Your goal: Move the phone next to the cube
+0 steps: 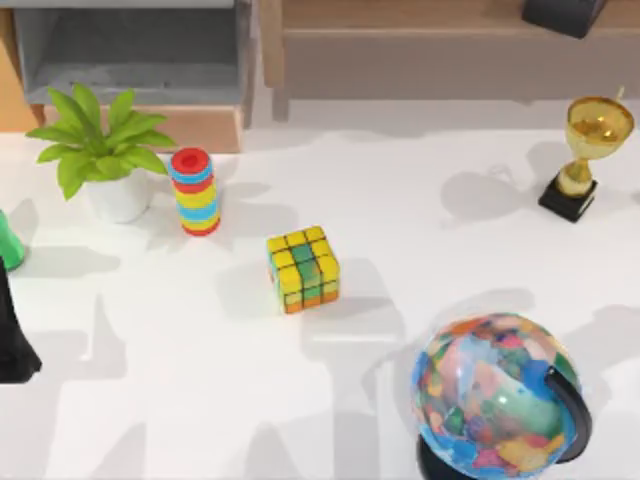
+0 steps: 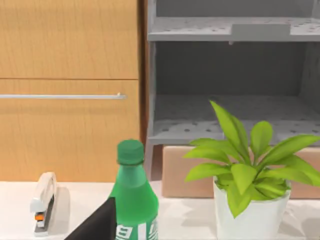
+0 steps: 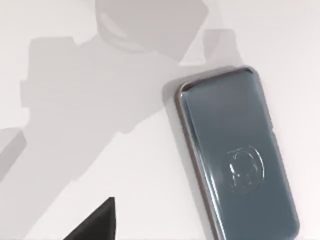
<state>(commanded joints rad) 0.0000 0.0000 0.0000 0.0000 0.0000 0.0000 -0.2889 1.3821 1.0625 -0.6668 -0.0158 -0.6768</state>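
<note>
The cube point(image 1: 303, 268), with yellow, green and orange squares and black grid lines, stands on the white table near the middle of the top view. The phone point(image 3: 235, 155), a glossy dark grey slab with a thin silvery edge, lies flat on the white table in the right wrist view. A dark part of my right gripper point(image 3: 95, 225) hangs above the table beside the phone, apart from it. My left arm point(image 1: 15, 330) is parked at the table's left edge, and a dark part of its gripper point(image 2: 95, 225) is in the left wrist view.
A potted plant point(image 1: 105, 155) and a striped ring stack point(image 1: 195, 190) stand left of the cube. A globe point(image 1: 500, 400) fills the front right and a gold trophy point(image 1: 585, 155) the back right. A green bottle point(image 2: 132, 200) and a stapler point(image 2: 44, 202) stand by the left arm.
</note>
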